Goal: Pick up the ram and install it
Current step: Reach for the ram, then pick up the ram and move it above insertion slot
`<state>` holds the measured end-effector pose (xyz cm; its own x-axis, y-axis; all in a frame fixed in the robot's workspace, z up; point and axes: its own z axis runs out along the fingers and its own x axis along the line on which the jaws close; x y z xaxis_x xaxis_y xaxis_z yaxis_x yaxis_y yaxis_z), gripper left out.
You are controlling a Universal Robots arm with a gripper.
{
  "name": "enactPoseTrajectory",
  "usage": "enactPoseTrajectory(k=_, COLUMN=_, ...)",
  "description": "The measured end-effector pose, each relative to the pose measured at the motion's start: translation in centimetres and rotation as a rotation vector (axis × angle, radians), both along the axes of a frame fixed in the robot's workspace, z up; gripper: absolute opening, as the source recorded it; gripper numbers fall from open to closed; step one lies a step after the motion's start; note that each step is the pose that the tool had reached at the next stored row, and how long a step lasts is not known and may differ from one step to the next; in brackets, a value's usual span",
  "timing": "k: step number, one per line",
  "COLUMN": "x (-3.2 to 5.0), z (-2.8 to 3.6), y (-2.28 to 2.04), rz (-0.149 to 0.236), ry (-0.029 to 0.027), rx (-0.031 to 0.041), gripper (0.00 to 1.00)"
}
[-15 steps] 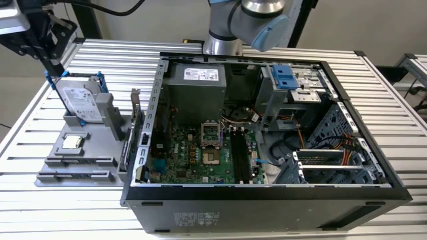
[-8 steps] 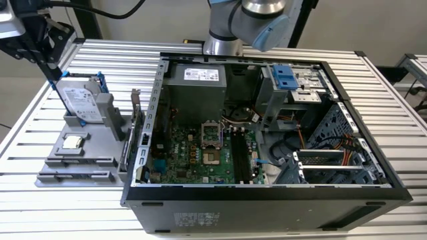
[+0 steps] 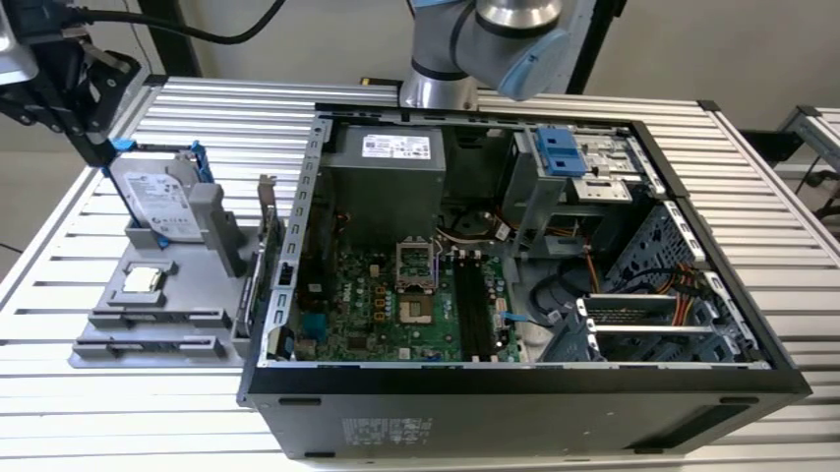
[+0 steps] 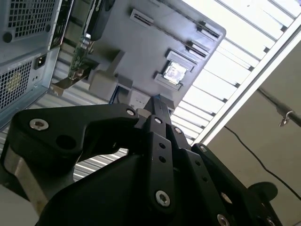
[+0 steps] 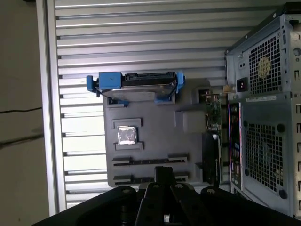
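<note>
My black gripper (image 3: 94, 147) hangs high over a grey parts tray (image 3: 112, 295) at the exterior view's left. In both wrist views its fingers (image 5: 164, 172) meet at the tip, with nothing showing between them (image 4: 157, 104). The tray has two long narrow slots (image 5: 150, 161) that show as dark strips. I cannot tell whether the ram stands on edge in one of them. The open computer case (image 3: 525, 383) lies to the right, its black motherboard slots (image 3: 469, 305) running beside the empty processor socket (image 3: 417, 261).
On the tray stand a silver hard drive in a blue frame (image 3: 160, 202), a small square silver chip (image 3: 142, 280) and a green expansion card with a metal bracket (image 5: 214, 113). The case wall (image 3: 309, 197) rises right beside the tray. A black cable (image 3: 171, 25) trails behind the gripper.
</note>
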<state>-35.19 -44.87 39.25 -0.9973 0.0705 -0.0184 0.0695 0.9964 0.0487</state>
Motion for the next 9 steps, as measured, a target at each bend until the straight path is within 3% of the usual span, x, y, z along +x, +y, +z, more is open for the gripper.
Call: enactPoseTrajectory(k=9, x=-0.07, z=-0.01, y=-1.22, rz=0.0, ry=0.0, rx=0.0001, gripper=0.0)
